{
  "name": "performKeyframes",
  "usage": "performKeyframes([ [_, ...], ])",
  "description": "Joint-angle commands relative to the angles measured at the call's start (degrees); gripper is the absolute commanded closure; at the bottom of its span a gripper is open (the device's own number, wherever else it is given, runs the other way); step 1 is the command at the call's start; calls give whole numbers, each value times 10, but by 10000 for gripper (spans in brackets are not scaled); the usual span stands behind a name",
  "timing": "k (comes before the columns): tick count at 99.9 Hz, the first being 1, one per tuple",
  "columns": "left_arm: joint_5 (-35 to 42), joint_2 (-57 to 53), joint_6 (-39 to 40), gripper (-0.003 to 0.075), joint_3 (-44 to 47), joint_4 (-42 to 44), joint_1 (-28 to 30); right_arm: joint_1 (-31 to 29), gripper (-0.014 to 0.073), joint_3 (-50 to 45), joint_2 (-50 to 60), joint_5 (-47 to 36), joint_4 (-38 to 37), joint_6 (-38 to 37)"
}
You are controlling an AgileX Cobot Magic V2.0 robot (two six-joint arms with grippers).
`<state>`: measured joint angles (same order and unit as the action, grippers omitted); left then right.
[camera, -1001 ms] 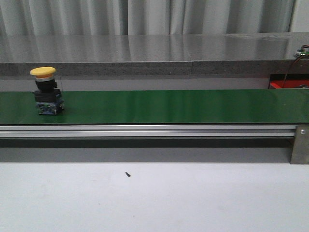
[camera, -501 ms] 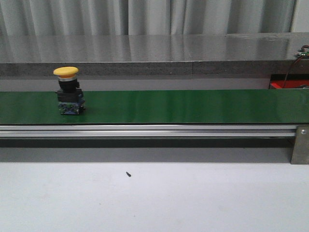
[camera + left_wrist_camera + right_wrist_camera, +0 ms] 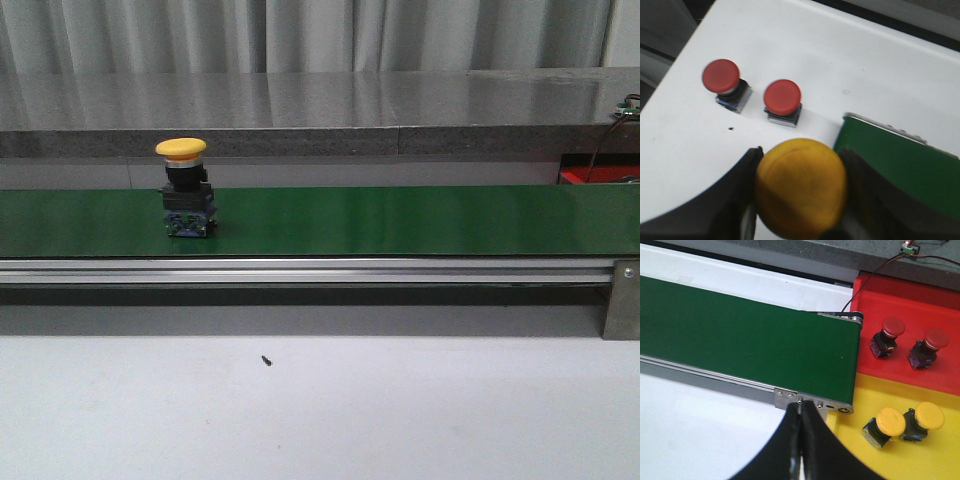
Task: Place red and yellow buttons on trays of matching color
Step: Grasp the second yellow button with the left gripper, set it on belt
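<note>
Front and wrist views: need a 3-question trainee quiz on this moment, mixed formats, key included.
1. True or false: the right gripper is shut and empty.
2. What does the left gripper hold? A) red button B) yellow button C) nothing
3. How many buttons sit in the red tray and how many in the yellow tray?

Key: 1 true. 2 B. 3 two red, two yellow.

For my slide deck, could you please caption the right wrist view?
Shut right gripper hovers by the belt's end; trays hold matching buttons.
</note>
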<state>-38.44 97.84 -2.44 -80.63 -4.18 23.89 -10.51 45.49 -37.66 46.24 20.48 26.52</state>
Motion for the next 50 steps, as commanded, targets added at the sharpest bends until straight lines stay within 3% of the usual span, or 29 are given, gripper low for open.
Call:
performKeyframes([
  [1,27,-39,0,619,11,-5,-28,1,662,12,1,-32,14,4],
  [30,72,-38,0,619,68,-17,-120,1,662,12,1,-32,14,4],
  [50,86,-36,0,619,79,-19,-144,1,662,12,1,-32,14,4],
])
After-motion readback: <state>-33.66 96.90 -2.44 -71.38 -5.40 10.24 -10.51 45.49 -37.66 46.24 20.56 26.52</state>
